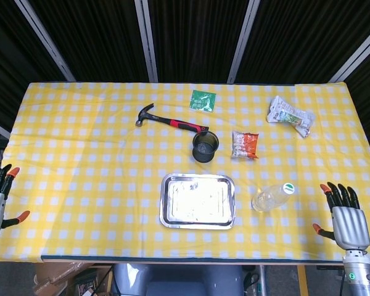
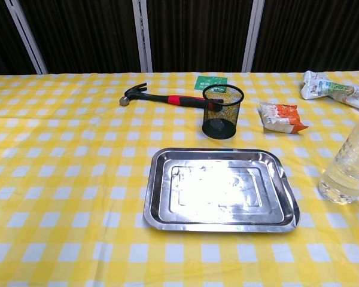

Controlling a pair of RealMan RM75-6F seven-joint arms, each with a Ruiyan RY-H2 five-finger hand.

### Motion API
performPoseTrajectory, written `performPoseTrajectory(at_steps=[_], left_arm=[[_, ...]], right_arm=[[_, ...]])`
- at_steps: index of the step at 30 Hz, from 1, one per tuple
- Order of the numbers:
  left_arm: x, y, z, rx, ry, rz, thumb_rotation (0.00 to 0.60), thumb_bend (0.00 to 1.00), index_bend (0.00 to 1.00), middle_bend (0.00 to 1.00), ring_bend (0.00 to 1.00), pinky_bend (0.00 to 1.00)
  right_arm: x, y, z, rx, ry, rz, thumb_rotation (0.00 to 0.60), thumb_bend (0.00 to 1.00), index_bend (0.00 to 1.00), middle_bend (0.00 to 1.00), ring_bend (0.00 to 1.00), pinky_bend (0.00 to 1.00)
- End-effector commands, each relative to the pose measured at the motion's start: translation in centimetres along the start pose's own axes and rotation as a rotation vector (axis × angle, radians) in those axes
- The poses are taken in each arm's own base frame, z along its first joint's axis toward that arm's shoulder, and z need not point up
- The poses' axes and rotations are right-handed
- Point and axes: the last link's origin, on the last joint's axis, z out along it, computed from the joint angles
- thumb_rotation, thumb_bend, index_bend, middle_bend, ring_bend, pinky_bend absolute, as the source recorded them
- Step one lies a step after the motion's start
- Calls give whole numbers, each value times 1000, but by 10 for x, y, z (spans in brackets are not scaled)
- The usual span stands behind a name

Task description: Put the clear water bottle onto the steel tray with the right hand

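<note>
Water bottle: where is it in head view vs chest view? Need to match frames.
Head view: the water bottle stands lower right of centre, just right of the steel tray.
Chest view: the bottle sits at the right edge, partly cut off.
Shared landmark: the tray directly to its left in both.

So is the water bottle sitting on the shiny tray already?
No, the clear water bottle stands on the yellow checked cloth to the right of the steel tray, which has nothing on it.

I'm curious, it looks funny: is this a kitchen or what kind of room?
Probably a robot practice setup, not a kitchen: robot hands wait at a table with a yellow checked cloth, holding a mixed hammer and steel tray, before black curtains.
</note>
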Motion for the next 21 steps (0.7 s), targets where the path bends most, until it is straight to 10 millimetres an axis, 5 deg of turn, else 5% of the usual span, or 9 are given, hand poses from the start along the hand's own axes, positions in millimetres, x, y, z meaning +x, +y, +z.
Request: performPoseTrajectory(at_steps=[1,13,21], left_arm=[[1,2,-4,-9,9,1,600,190,47,0,0,0],[2,-2,-4,13,-2,-3,600,190,47,0,0,0],[2,-3,-3,29,1,6,600,190,47,0,0,0]], right_arm=[[-3,-3,5,10,-46,96,600,170,124,99,29,0],[-15,-22,52,15,-319,483,600,127,104,75,5,0],[-25,-37,65,11,-387,632,600,120,70,65,0,0]])
